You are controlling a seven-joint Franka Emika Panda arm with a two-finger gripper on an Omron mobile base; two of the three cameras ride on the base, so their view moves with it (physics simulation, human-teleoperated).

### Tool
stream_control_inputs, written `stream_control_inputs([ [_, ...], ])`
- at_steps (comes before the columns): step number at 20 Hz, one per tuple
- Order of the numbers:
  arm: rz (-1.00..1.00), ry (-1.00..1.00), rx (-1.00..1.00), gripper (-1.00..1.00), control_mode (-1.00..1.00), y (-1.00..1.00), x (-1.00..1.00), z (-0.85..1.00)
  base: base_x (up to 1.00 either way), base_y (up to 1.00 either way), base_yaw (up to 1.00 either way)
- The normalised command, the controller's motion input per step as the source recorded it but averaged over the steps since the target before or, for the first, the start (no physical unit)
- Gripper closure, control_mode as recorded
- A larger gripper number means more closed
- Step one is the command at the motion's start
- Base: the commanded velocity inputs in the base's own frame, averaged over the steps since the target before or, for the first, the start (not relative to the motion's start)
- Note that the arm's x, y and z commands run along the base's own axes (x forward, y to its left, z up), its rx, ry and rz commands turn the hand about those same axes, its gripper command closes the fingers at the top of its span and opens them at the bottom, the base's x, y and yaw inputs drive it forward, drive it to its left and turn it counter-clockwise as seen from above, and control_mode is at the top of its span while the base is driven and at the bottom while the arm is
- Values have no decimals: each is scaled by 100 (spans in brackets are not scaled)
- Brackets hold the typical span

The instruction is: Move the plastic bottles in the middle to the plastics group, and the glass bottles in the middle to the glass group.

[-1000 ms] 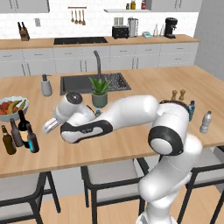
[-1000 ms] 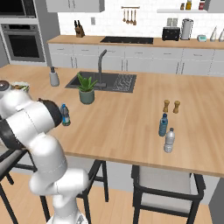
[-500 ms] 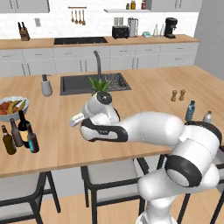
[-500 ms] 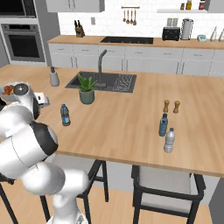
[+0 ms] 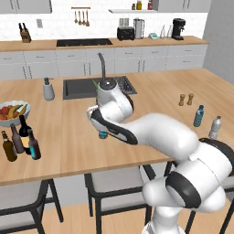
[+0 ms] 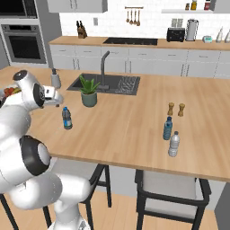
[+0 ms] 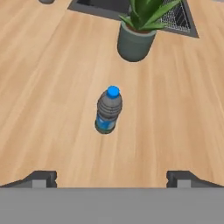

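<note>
While the pincer [image 7: 112, 178] hangs empty with jaws wide apart, the small clear plastic water bottle with blue cap [image 7: 108, 110] stands upright on the wooden worktop [image 7: 52, 87], at 12 o'clock from the fingertips. Approach step; next move: descend and straddle the bottle.

Bright, even, shadowless-looking rendered light across the kitchen; the wooden island counter [image 5: 68, 137] shows only faint soft shading under the water bottle [image 7: 108, 110] and potted plant [image 7: 138, 35]. No glare; all views slightly soft and low-resolution, edges undistorted
</note>
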Motion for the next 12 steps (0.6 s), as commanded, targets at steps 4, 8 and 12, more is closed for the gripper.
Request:
stream_control_inputs([
  [4,-5,17,-1,-100,-100,-7,24,-4,0,0,0],
  [8,-13,13,18,-100,-100,-54,37,-30,0,0,0],
  [12,-7,0,14,-100,-100,-51,11,-54,0,0,0],
])
